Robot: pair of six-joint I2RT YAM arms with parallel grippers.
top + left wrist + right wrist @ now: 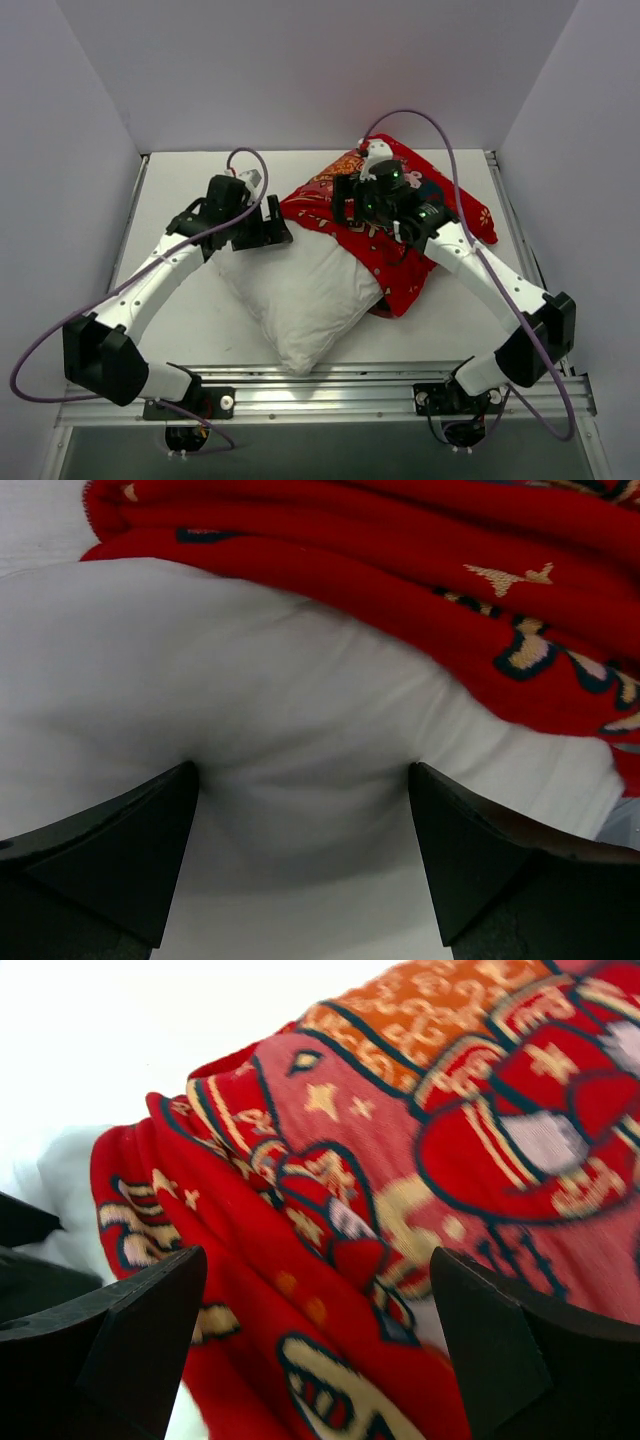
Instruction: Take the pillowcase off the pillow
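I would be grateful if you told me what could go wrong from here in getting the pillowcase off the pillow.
1. The left gripper is open just above the pillow and does not pinch it yet, so the pillow may slide along when the case is pulled.
2. The right gripper is open over bunched folds of the pillowcase. Closing may catch only one layer, or the pillow underneath too.

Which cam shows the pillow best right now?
Top external: the pillow shows its whole bare half, sticking out of the red pillowcase. Left wrist gives only a close white patch inside the open left pincer. Right wrist shows mostly pillowcase, at most a white sliver at left.
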